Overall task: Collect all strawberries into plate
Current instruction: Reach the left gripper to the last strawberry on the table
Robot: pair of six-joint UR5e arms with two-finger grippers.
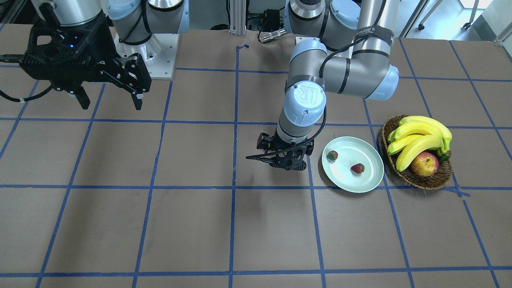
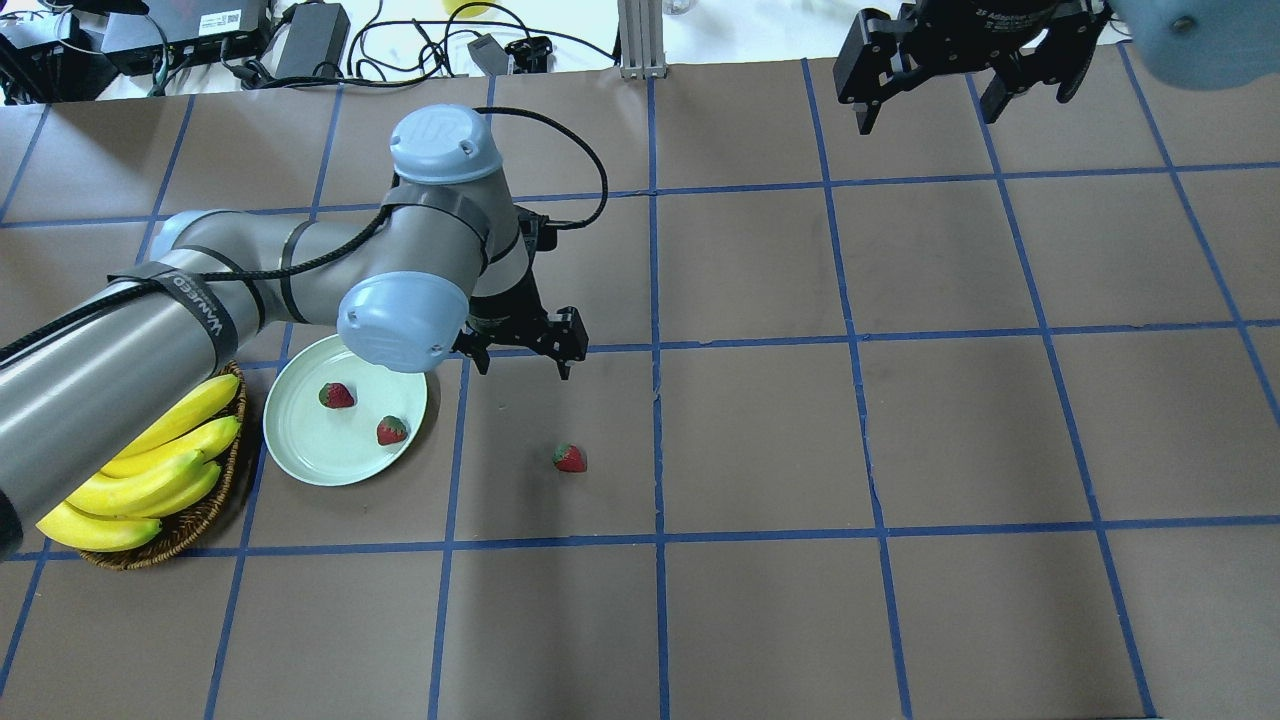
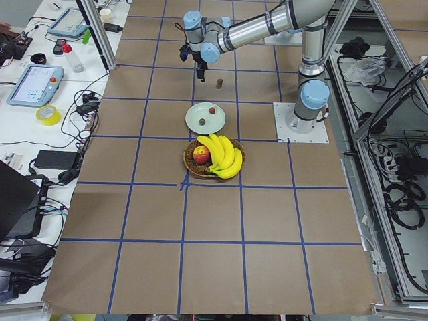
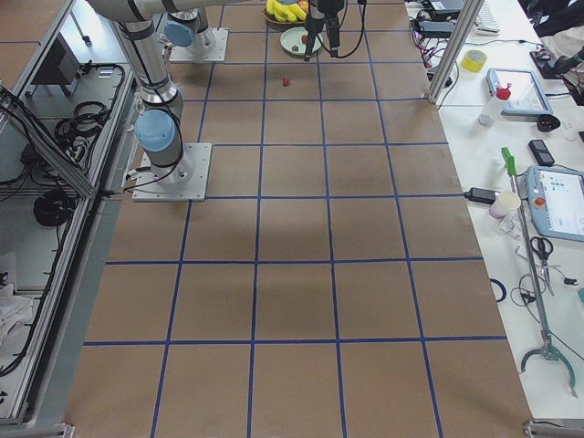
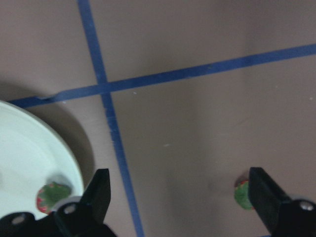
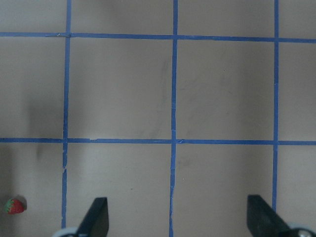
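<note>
The pale mint plate [image 2: 330, 460] lies left of centre and holds two strawberries [image 2: 336, 396] [image 2: 391, 430]; it also shows in the front view [image 1: 360, 184] with both berries [image 1: 332, 155] [image 1: 357, 168]. A third strawberry [image 2: 570, 458] lies on the brown table to the plate's right. My left gripper [image 2: 521, 368] is open and empty, hovering between plate and loose berry. Its wrist view shows the plate rim [image 5: 74, 158], one plated berry [image 5: 49, 195] and the loose berry [image 5: 243, 193] by the right finger [image 5: 266, 197]. My right gripper [image 2: 925, 115] is open and empty, raised far off.
A wicker basket [image 2: 190, 525] with bananas [image 2: 150, 470] stands just left of the plate; the front view shows a red-yellow apple [image 1: 424, 164] in it. Blue tape lines grid the table. The right wrist view shows the loose strawberry [image 6: 15, 206] at its lower left.
</note>
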